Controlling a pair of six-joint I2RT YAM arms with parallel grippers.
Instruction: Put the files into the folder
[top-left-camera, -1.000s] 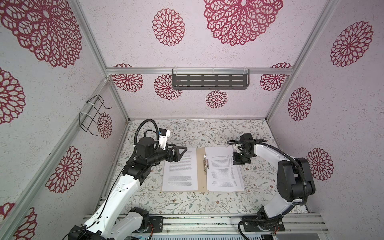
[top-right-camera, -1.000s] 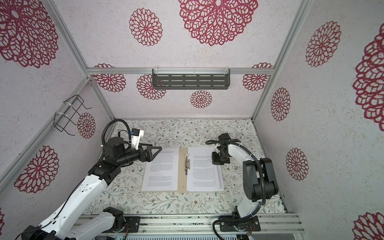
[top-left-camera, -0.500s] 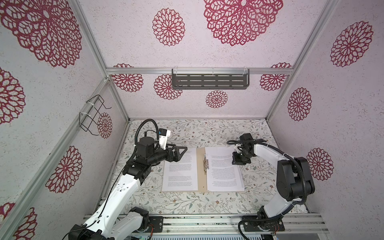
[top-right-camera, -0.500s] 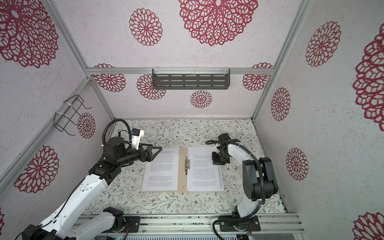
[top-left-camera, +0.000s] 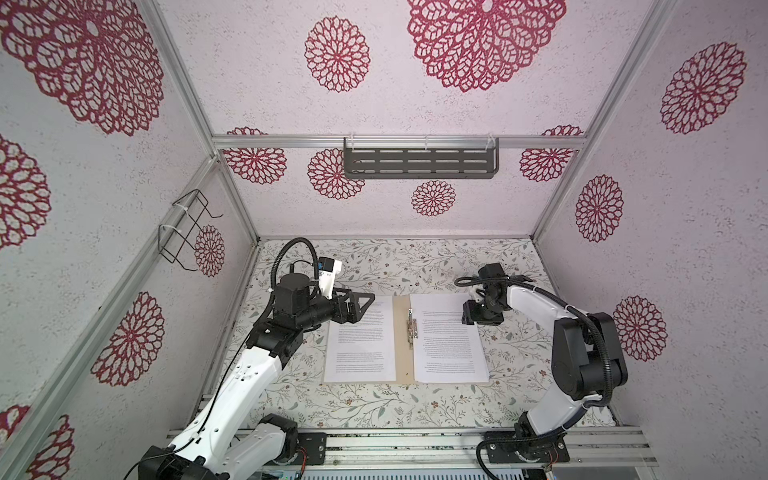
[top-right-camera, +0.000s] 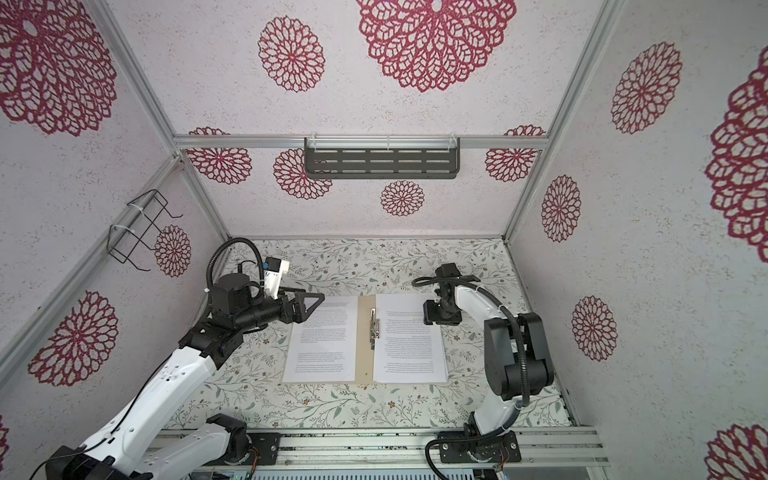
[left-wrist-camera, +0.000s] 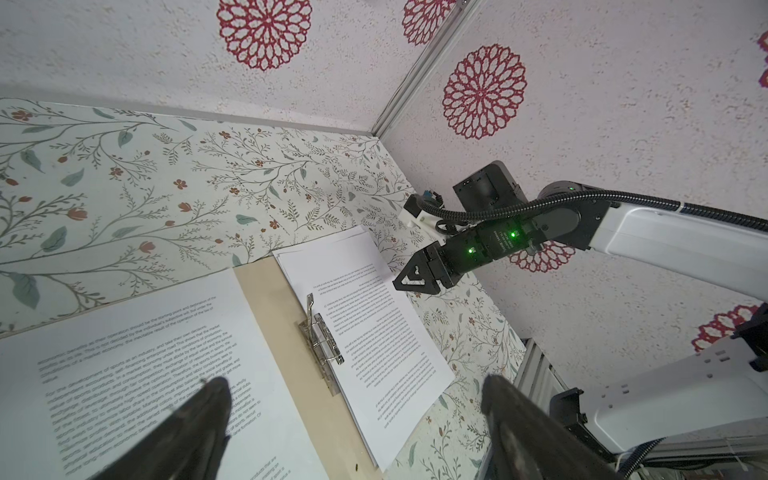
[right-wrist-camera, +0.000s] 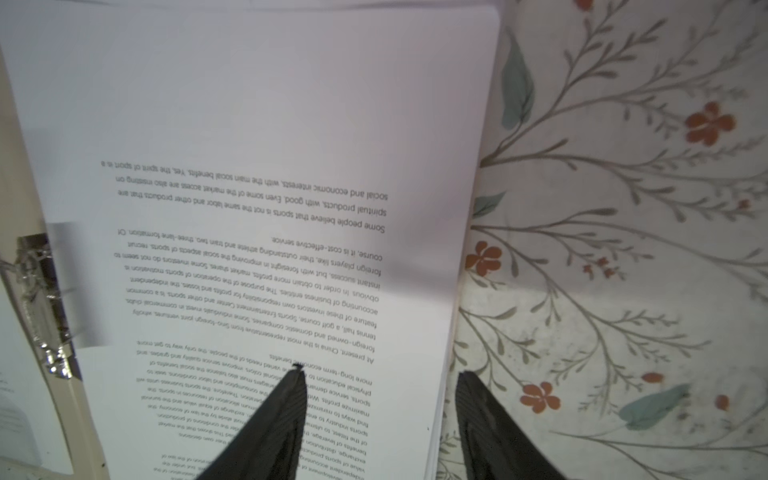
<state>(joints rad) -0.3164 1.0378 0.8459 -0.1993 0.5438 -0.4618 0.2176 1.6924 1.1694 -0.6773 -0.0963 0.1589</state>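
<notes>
The tan folder (top-left-camera: 401, 336) (top-right-camera: 365, 345) lies open and flat on the floral table, its metal fastener (top-left-camera: 411, 328) (left-wrist-camera: 322, 345) at the spine. One printed white sheet (top-left-camera: 361, 345) (left-wrist-camera: 145, 353) covers its left leaf. A stack of files (top-left-camera: 449, 345) (right-wrist-camera: 270, 124) rests on the right leaf. My right gripper (top-left-camera: 467, 318) (right-wrist-camera: 380, 372) is open low at the stack's far right edge, one finger over the top sheet and the other over the table. My left gripper (top-left-camera: 365, 305) (left-wrist-camera: 353, 382) hovers open and empty above the left sheet's far corner.
The floral table (top-left-camera: 374, 399) is boxed in by patterned walls on three sides. A wire basket (top-left-camera: 187, 232) hangs on the left wall and a grey shelf (top-left-camera: 419, 162) on the back wall. An aluminium rail (top-left-camera: 415, 440) with both arm bases runs along the front.
My right gripper's jaws have gone from shut to open at the stack's right edge. The left arm and the papers have not visibly moved.
</notes>
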